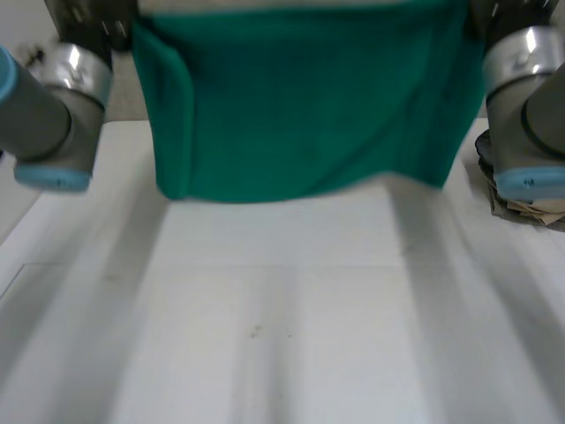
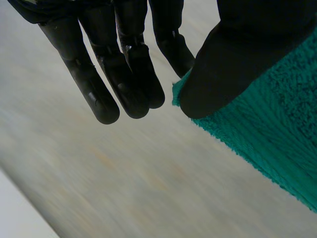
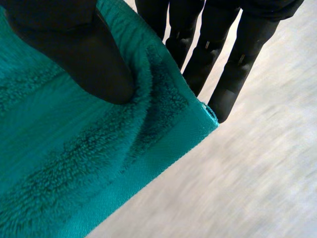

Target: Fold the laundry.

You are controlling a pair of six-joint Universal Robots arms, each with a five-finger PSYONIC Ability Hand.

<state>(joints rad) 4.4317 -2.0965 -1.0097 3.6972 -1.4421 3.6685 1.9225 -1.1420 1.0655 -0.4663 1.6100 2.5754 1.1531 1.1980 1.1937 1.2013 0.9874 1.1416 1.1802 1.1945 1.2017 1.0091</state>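
A green towel (image 1: 300, 97) hangs in the air above the white table (image 1: 282, 318), stretched between my two arms, its lower edge just over the far part of the table. My left hand (image 2: 124, 64) pinches one upper corner of the towel (image 2: 267, 134) between its thumb and straight fingers. In the same way my right hand (image 3: 89, 54) holds the other upper corner of the towel (image 3: 74, 163), thumb pressed on the terry side, fingers behind the hem. The towel's left side edge is folded over on itself.
A dark crumpled cloth (image 1: 521, 199) lies at the table's right edge, beside my right arm (image 1: 530, 97). My left arm (image 1: 53, 115) hangs over the table's left edge.
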